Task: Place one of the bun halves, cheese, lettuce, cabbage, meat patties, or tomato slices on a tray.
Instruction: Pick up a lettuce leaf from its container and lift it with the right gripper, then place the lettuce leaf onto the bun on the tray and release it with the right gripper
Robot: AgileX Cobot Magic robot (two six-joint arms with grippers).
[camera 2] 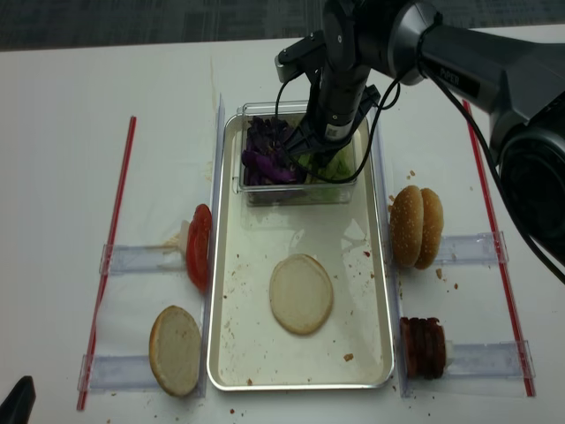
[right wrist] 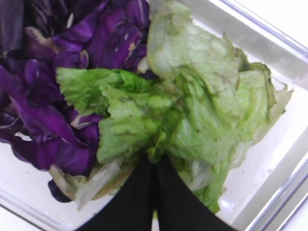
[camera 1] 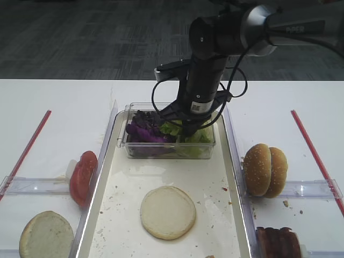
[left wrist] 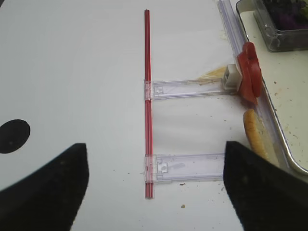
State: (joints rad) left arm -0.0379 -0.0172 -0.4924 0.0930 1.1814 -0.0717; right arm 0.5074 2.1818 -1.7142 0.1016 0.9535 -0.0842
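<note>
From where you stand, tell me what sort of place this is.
Likely a tabletop burger-assembly station in a lab: a tray holding a bun half, a clear tub of lettuce and purple cabbage, tomato slices alongside.

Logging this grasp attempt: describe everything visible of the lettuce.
The lettuce is a heap of light green, ruffled, slightly translucent leaves filling the right half of the clear tub, pressed against purple cabbage on its left. The right gripper is shut, its dark fingertips pinching a leaf fold at the heap's near edge.
</note>
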